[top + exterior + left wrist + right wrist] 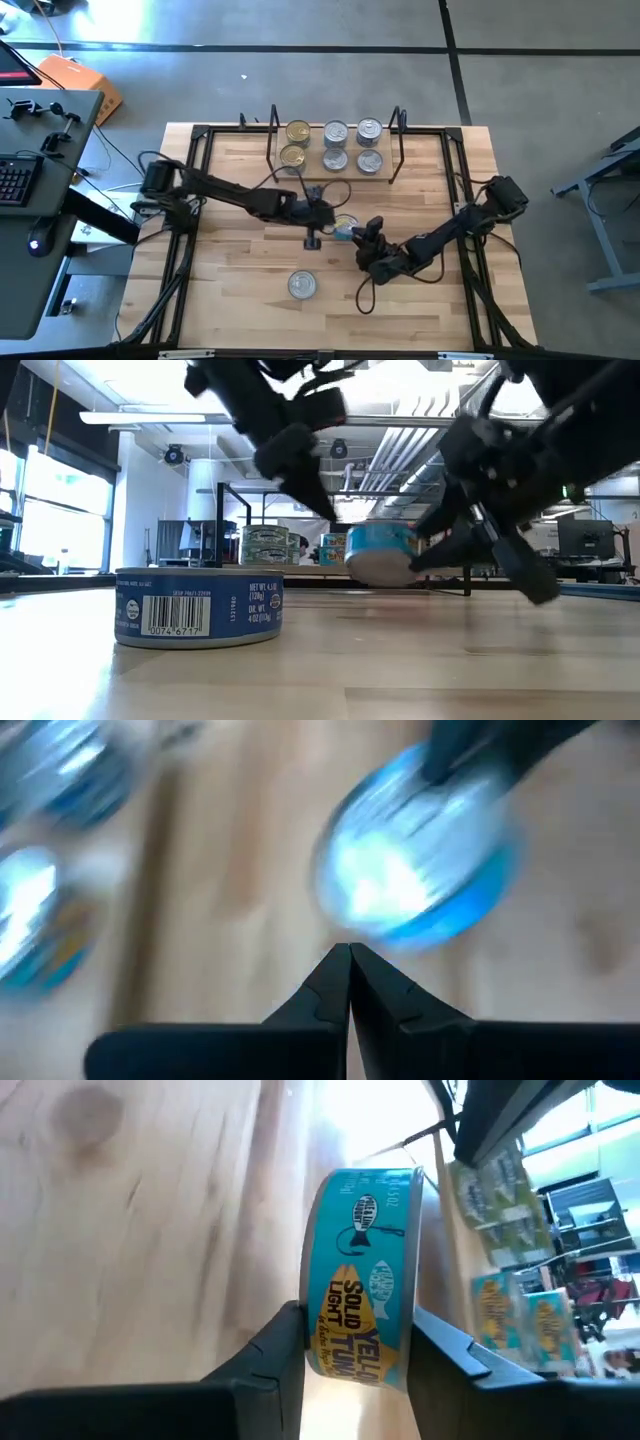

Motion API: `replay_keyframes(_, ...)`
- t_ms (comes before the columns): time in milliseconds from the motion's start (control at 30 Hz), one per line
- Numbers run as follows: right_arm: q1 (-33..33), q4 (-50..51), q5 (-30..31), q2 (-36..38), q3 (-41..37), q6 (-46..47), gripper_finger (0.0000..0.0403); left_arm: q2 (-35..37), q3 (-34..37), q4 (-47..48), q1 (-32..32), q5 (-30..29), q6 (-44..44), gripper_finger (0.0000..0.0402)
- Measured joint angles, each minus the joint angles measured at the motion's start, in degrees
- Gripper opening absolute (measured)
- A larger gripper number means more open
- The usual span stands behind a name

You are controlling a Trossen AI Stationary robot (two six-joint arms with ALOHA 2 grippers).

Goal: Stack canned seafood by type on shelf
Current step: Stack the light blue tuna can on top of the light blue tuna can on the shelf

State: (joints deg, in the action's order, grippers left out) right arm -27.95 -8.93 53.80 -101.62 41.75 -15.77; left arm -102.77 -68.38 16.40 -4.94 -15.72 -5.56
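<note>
Right gripper (355, 1345) has its fingers clamped on the flat faces of a teal tuna tin (362, 1275), so it's gripping that one edge-on. In the high view the tin sits at frame centre, just below the shelf (335, 178). In the low view it looks lifted a bit off the table (240, 300) and tilted, mid-frame.

Left gripper (349, 982) is pinched fully closed, holding nothing, and sits right beside the tin, tips aimed at its lid.

My read: this is the pick-up step for one tin. Next it needs to be carried up to the shelf, turned flat, and set on a matching stack without knocking the others.

Shelf, upper centre of the high view, holds six stacks of tins: two gold-lid ones at its left end, four silver ones to the right. Another tin, dark blue (200, 607), stands alone on the table, lower centre.
</note>
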Motion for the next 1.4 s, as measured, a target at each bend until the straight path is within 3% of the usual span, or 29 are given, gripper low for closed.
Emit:
replay_keyframes(233,4.5,14.4,0.6,4.9,7.1,-2.6,0.0112,6.8,0.8,19.5,-2.8,-17.6,13.9,0.0001)
replay_keyframes(433,14.9,17.3,-0.9,6.8,11.2,-15.1,0.0112,11.0,7.8,20.3,-8.3,-25.0,23.7,0.0001)
replay_keyframes(667,27.1,17.2,-5.5,3.3,17.7,-23.5,0.0112,14.1,16.9,22.6,-15.6,-35.9,36.2,0.0001)
replay_keyframes(833,33.0,16.8,-9.3,-0.7,20.5,-25.2,0.0116,15.9,20.4,25.1,-18.5,-36.5,43.8,0.0001)
replay_keyframes(967,35.0,16.1,-8.6,-2.8,21.5,-25.5,0.0142,16.3,20.9,27.5,-19.7,-36.8,47.4,0.0001)
replay_keyframes(1400,33.7,14.6,-9.7,-3.0,22.5,-25.7,0.0226,16.3,20.9,27.3,-20.0,-37.6,47.4,0.0001)
